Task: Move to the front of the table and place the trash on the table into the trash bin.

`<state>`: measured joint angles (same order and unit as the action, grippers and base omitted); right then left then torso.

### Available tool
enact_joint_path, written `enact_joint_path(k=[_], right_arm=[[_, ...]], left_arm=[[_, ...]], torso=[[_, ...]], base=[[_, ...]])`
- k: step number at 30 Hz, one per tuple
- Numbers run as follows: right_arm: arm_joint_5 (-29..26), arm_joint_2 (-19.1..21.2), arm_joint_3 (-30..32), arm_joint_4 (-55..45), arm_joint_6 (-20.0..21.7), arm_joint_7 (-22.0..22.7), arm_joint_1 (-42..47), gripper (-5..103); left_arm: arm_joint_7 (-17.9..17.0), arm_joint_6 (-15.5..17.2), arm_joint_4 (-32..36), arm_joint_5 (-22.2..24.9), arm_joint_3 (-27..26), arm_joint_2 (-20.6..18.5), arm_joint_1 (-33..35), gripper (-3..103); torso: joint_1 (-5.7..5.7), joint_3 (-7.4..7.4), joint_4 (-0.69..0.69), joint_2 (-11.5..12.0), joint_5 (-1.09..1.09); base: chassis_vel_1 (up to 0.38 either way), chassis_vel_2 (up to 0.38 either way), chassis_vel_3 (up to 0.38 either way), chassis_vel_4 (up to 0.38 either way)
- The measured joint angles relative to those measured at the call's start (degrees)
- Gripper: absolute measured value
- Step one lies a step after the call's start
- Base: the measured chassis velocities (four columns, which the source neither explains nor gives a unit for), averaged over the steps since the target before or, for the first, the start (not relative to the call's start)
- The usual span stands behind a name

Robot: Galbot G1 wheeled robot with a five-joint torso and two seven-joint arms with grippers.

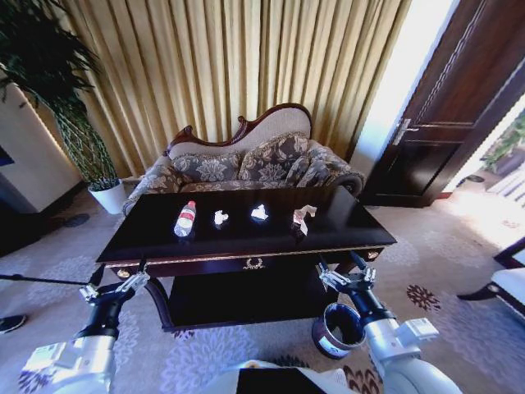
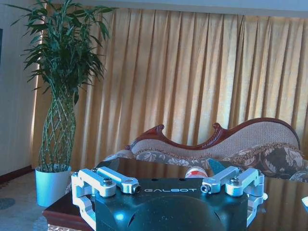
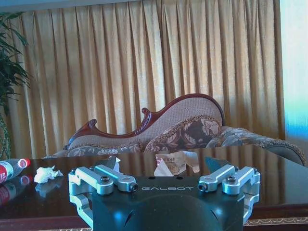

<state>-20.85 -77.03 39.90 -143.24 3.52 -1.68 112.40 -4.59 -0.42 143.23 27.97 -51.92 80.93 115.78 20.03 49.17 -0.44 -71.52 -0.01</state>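
Trash on the glossy dark table [image 1: 344, 222]: clear plastic bottle [image 1: 185, 218], crumpled paper wads [image 1: 221, 217], perhaps a wrapper [image 1: 303, 217], all beyond both spread metal end effectors, left end effector [image 1: 115, 287] and right end effector [image 1: 344, 275].

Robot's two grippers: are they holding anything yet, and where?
Nothing is held. The left gripper and right gripper hover open at the front edge of the dark glossy wooden table; the clear plastic red-capped bottle lies untouched.

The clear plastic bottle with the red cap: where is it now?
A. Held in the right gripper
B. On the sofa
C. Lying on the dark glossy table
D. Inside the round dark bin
C: the clear plastic bottle with the red cap lies on the dark glossy table, leftmost of the litter.
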Motion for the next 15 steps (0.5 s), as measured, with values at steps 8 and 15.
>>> enact_joint_path(k=[8, 15], right_arm=[[0.1, -0.2, 0.0, 0.0, -0.1, -0.1, 0.0, 100], [0.1, -0.3, -0.1, 0.0, -0.2, -0.7, 0.0, 100]], left_arm=[[0.0, -0.4, 0.0, 0.0, 0.1, 0.2, -0.1, 100], [-0.4, -1.9, 0.0, -1.0, 0.1, 0.2, -0.3, 100]], torso=[[0.0, 0.0, 0.01, 0.0, 0.0], [0.0, 0.0, 0.0, 0.0, 0.0]], base=[[0.0, 0.0, 0.0, 0.0], [0.0, 0.0, 0.0, 0.0]])
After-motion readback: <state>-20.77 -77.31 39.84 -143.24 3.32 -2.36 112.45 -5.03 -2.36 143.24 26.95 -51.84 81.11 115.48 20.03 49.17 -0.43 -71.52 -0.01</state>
